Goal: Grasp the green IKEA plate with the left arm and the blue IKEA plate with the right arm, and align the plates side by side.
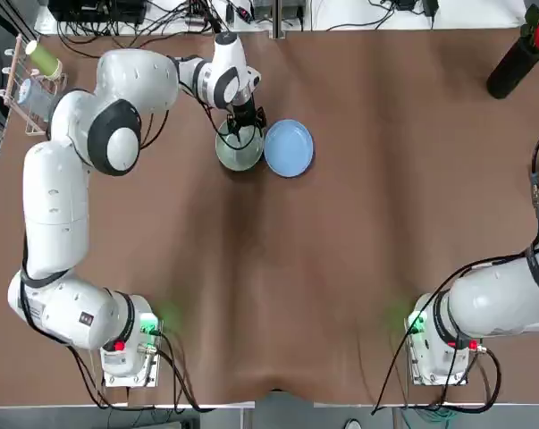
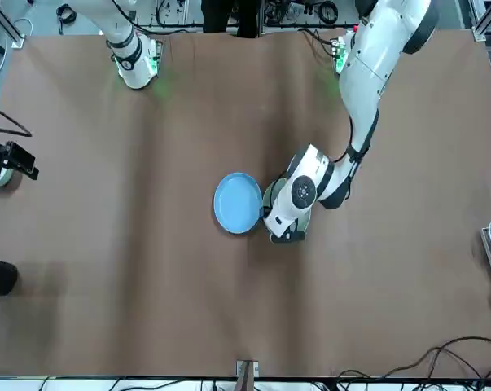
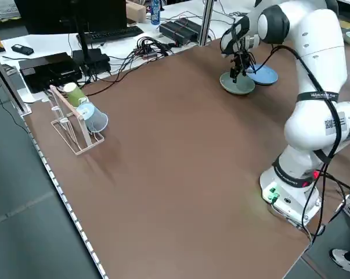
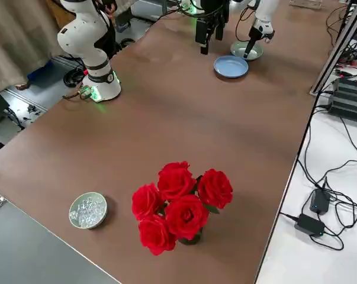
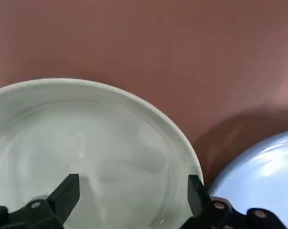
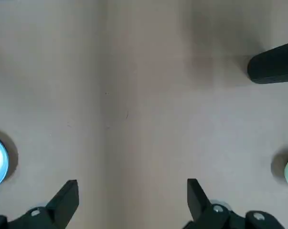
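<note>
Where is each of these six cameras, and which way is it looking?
Top: overhead, looking down; both arms' bases at the bottom, left gripper over the green plate.
Front: across the table, facing the robot; blue plate beside green.
Left side: raised at the robot's left, looking diagonally; left arm fills its right.
Right side: raised at the right, past roses; right arm's base shows.
Left wrist: own fingers over green.
Right wrist: own fingers above bare table.
All show the blue plate.
</note>
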Robot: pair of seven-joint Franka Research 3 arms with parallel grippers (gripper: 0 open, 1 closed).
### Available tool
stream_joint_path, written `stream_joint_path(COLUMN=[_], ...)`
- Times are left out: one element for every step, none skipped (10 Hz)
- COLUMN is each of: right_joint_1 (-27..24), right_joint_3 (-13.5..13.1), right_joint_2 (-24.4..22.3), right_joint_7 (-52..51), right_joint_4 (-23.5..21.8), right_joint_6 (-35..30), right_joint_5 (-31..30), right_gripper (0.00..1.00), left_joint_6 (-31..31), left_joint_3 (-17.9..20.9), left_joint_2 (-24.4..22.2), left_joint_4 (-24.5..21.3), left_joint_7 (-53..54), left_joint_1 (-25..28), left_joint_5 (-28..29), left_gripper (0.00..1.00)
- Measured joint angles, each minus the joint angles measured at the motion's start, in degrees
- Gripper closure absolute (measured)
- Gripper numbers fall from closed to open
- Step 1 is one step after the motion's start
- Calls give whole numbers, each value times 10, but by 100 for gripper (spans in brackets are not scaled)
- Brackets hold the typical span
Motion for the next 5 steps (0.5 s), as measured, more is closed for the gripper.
stream_joint_path(right_joint_1=[0, 0, 0, 0, 0], right_joint_3=[0, 0, 0, 0, 0], right_joint_2=[0, 0, 0, 0, 0], right_joint_7=[0, 0, 0, 0, 0], right_joint_4=[0, 0, 0, 0, 0], right_joint_6=[0, 0, 0, 0, 0], right_joint_5=[0, 0, 0, 0, 1], right_gripper=[0, 0, 0, 0, 0], left_joint_6=[0, 0, 0, 1, -3], left_joint_3=[0, 0, 0, 1, 1], left_joint_2=[2, 3, 3, 2, -3], left_joint_4=[2, 3, 4, 9, 17], left_joint_7=[0, 0, 0, 0, 0], left_joint_1=[0, 0, 0, 1, 3], left_joint_5=[0, 0, 0, 0, 0], left_gripper=[0, 0, 0, 0, 0])
